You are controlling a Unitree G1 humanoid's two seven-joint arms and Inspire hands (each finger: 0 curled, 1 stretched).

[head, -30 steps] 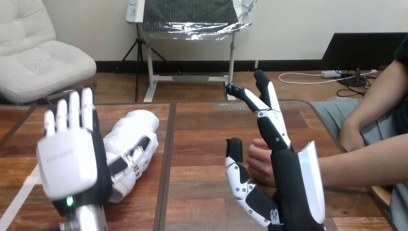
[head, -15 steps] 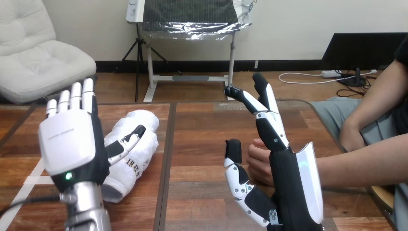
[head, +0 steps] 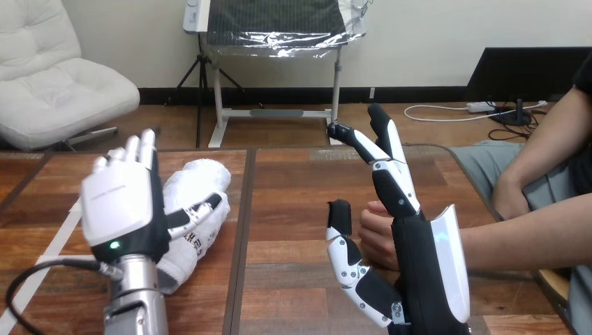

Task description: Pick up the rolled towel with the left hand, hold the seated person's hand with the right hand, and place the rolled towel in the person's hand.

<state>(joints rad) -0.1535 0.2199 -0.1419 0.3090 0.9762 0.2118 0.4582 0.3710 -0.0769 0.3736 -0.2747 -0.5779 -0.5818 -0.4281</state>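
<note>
The rolled towel lies on the table left of centre, near its far edge. The left hand stands just beside it, fingers straight, thumb extended over the towel. The right hand, fingers straight and apart from the thumb, stands against the person's hand toward the right edge.

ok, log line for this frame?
left hand open, over towel | right hand open, beside person's hand | towel on table, not lifted
</note>
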